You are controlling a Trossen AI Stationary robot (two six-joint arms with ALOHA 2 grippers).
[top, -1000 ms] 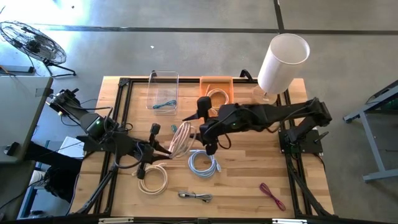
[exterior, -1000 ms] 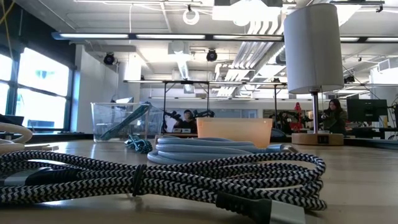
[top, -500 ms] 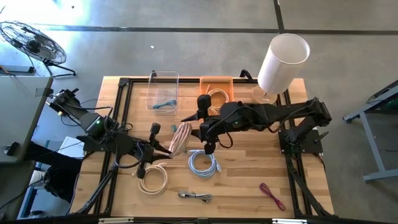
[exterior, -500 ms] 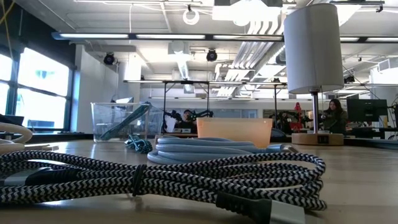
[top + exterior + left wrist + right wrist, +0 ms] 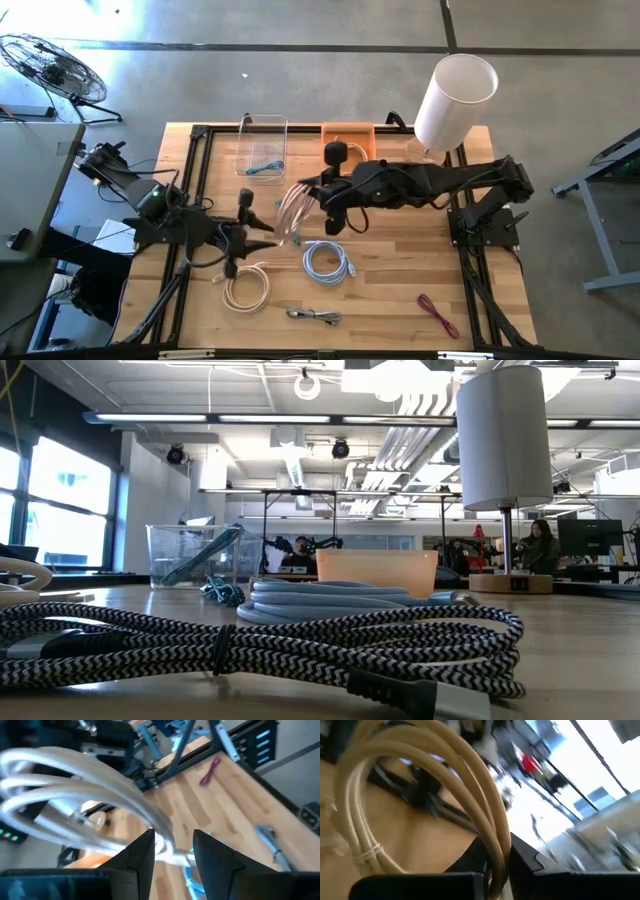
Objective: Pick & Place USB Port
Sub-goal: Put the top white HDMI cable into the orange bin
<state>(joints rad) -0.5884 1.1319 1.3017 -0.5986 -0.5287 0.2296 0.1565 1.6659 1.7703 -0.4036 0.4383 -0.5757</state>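
Cream-white coiled USB cable (image 5: 291, 208) hangs above the middle of the wooden tabletop (image 5: 400, 290), its loops held by the right arm alone. We see the right pincer (image 5: 495, 862) pinching the loops from the right, its fingers pressed against the strands, and the left pincer (image 5: 172, 847) reaching in from the left with its fingers set around a strand where a thin tie gathers the coil. We judge the main risk to be this handover: if the right arm moves off while the open left fingers are not yet clear, the coil could be stretched, spring open, or slip out and drop onto the pale blue coiled cable (image 5: 326, 263) lying just nearer. A loose loop could also snag on a finger, dragging the bundle along. The likely goals sit at the far edge, the orange tray (image 5: 349, 131) already holding a coil and the clear plastic bin (image 5: 262, 143) with a blue cable; we cannot tell which is meant, and a sagging loop could catch a rim on the way in. A second cream coiled cable (image 5: 246, 287) lies near the left arm, a black-and-white braided cable (image 5: 260, 645) nearer still, and a red cable (image 5: 437, 315) at the near right, all well clear. The white cylindrical lamp (image 5: 455, 100) stands at the far right, close to the right arm's sweep.
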